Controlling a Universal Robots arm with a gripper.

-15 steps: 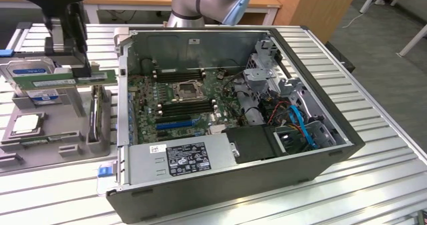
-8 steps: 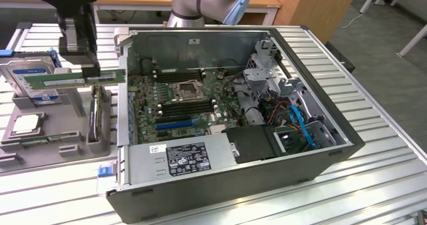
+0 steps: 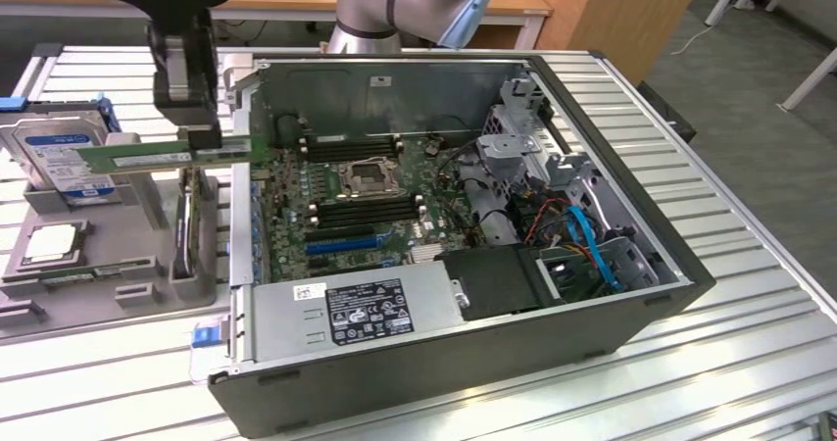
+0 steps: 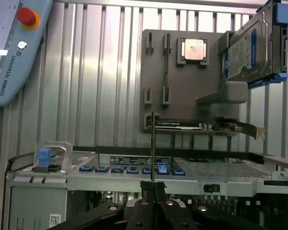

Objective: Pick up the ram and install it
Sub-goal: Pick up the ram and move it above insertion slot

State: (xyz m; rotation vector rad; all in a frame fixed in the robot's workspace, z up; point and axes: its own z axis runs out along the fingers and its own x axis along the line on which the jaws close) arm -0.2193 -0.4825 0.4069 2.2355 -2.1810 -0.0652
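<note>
Green and thin, the long ram circuit-board stick sits pinched in my black end effector, whose fingers are closed on it. It hangs level in the air. Below me lies the grey parts tray, and just beside me the open black computer case rests on the ribbed metal counter.

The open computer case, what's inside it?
A green motherboard with a processor socket and black memory slots, a silver power supply, and blue cables. Whatever lies under the power supply is hidden.
</note>
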